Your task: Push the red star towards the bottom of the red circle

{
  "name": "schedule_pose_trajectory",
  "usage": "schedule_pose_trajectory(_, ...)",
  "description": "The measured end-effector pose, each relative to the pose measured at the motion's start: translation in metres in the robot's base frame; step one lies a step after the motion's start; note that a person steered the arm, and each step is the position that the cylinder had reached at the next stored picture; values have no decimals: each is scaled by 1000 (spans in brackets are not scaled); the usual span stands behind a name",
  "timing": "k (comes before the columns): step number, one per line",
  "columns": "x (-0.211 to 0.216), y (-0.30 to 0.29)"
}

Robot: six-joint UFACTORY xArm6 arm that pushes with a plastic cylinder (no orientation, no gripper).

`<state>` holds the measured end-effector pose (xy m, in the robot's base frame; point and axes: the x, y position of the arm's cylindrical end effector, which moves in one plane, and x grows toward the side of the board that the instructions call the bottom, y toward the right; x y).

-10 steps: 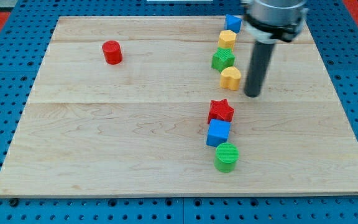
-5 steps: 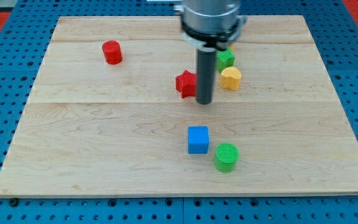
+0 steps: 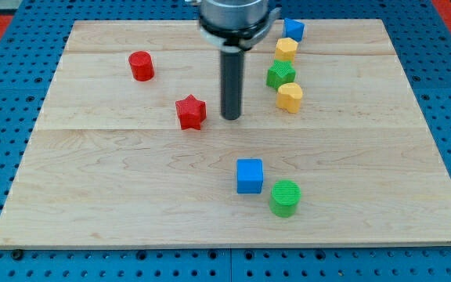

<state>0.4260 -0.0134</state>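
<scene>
The red star (image 3: pixel 190 112) lies on the wooden board (image 3: pixel 116 188) a little left of the middle. The red circle (image 3: pixel 141 66), a short cylinder, stands at the upper left, up and to the left of the star. My tip (image 3: pixel 231 117) rests on the board just to the right of the star, with a small gap between them. The rod rises straight up from the tip to the arm at the view's top.
A blue cube (image 3: pixel 250 175) and a green cylinder (image 3: pixel 285 197) sit below the middle. At the upper right a column holds a blue block (image 3: pixel 293 30), a yellow hexagon (image 3: pixel 286 48), a green star (image 3: pixel 281 75) and a yellow block (image 3: pixel 290 97).
The red star slid from beside the blue cube up and to the left. My tip moved from the right of the board leftwards behind it. The blue cube shifted slightly left.
</scene>
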Motion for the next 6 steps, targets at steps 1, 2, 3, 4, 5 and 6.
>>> schedule_pose_trajectory(1, 14, -62)
schedule_pose_trajectory(2, -9, -80)
schedule_pose_trajectory(3, -10, -18)
schedule_pose_trajectory(4, -32, -40)
schedule_pose_trajectory(5, -59, -67)
schedule_pose_trajectory(6, -51, -81)
